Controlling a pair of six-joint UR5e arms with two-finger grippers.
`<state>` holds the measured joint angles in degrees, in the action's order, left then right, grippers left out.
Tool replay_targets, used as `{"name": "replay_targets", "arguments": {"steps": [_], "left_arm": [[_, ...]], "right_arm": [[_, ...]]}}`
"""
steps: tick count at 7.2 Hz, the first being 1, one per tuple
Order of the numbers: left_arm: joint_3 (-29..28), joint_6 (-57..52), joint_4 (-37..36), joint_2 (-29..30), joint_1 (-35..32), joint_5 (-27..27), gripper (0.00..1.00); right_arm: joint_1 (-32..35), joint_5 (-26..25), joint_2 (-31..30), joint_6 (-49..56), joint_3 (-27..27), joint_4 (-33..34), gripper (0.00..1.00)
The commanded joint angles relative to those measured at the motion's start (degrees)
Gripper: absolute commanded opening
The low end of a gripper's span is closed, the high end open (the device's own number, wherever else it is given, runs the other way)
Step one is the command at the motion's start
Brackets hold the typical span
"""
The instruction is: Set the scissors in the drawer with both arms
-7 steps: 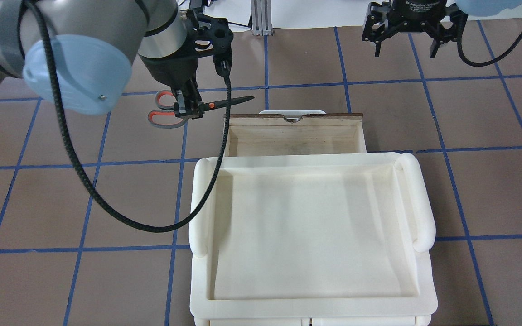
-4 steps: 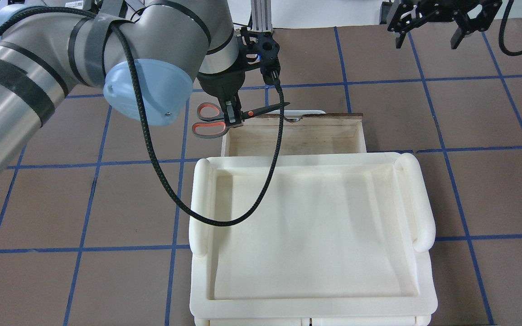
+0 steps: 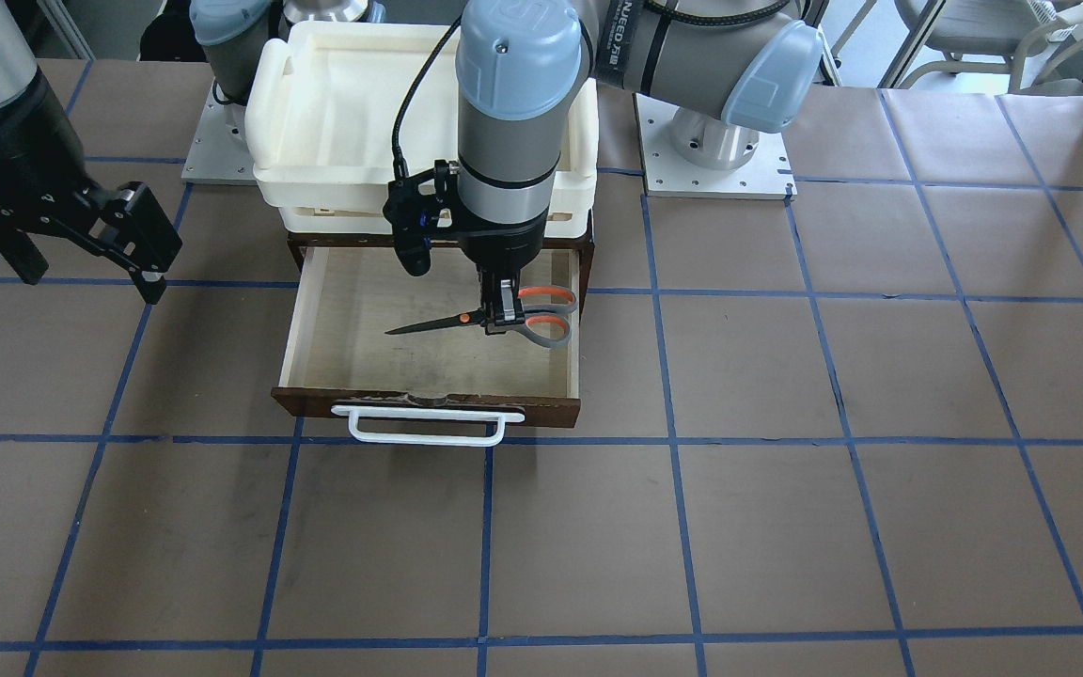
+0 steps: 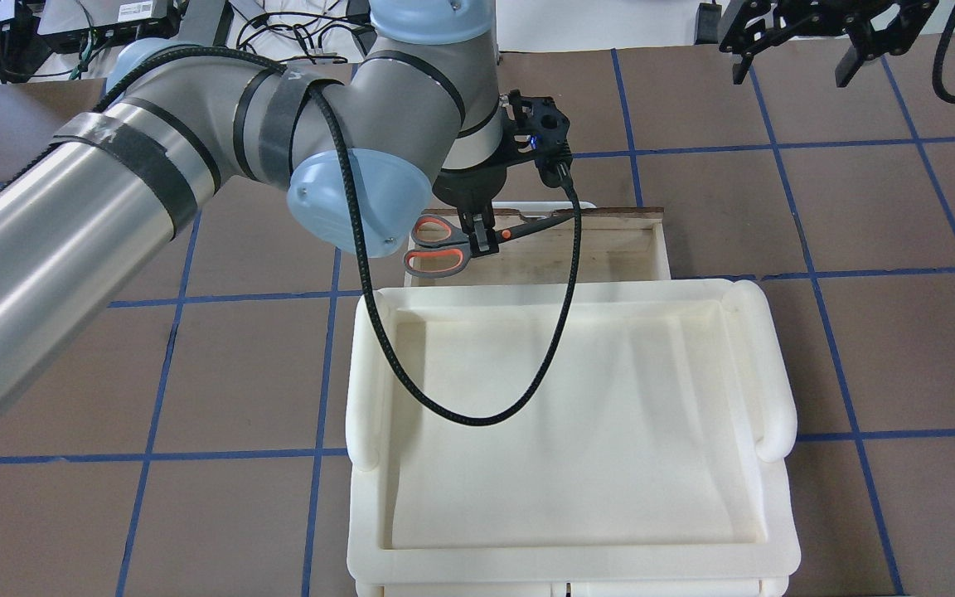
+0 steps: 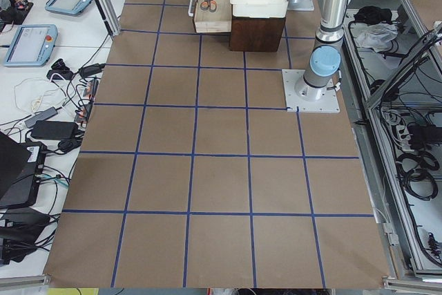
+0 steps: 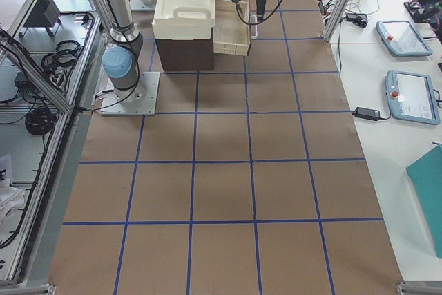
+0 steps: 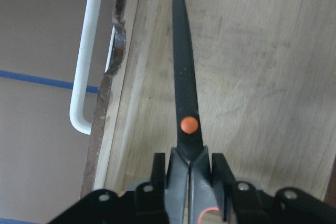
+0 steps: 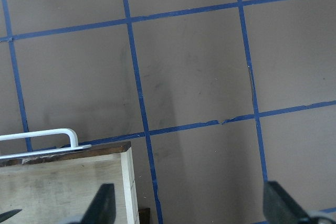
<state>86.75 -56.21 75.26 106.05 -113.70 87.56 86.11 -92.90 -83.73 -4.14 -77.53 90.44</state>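
Note:
The scissors (image 3: 447,323) have dark blades and grey handles lined in orange-red. My left gripper (image 3: 502,315) is shut on them just behind the pivot and holds them level over the open drawer (image 3: 363,357). In the overhead view the scissors (image 4: 438,249) hang over the drawer's (image 4: 610,249) left end, in the left gripper (image 4: 482,240), blades along its front. The left wrist view shows the closed blades (image 7: 184,77) over the pale drawer floor (image 7: 257,77), next to the white handle (image 7: 86,77). My right gripper (image 4: 801,54) is open and empty, beyond the drawer's right end.
A cream-white plastic tray (image 4: 569,292) sits on the cabinet above the drawer, also in the front view (image 3: 278,113). The left arm's black cable (image 4: 461,414) loops over the tray. The right wrist view shows the drawer's corner (image 8: 63,182) and brown table with blue tape lines.
My left arm has carried the scissors to the right, from beside the drawer's left end to over its inside. My right gripper has drawn back and to the right, still open.

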Motion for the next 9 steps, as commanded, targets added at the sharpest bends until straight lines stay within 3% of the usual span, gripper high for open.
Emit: {"name": "replay_targets", "arguments": {"steps": [1,3,9], "left_arm": [[0.17,1.19,-0.81,1.35,-1.08,-0.19,0.0],[0.7,1.19,-1.43,2.23,-1.52,-0.72,0.0],[1.23,2.59,-0.91,3.99,-3.81,-0.19,0.0]], "right_arm": [[0.02,0.09,-0.91,0.35,-0.52,0.0,1.0],[-0.16,0.01,-1.0,5.79,-1.3,0.09,1.0],[-0.07,-0.09,-1.18,5.28,-1.57,0.0,1.0]]}}
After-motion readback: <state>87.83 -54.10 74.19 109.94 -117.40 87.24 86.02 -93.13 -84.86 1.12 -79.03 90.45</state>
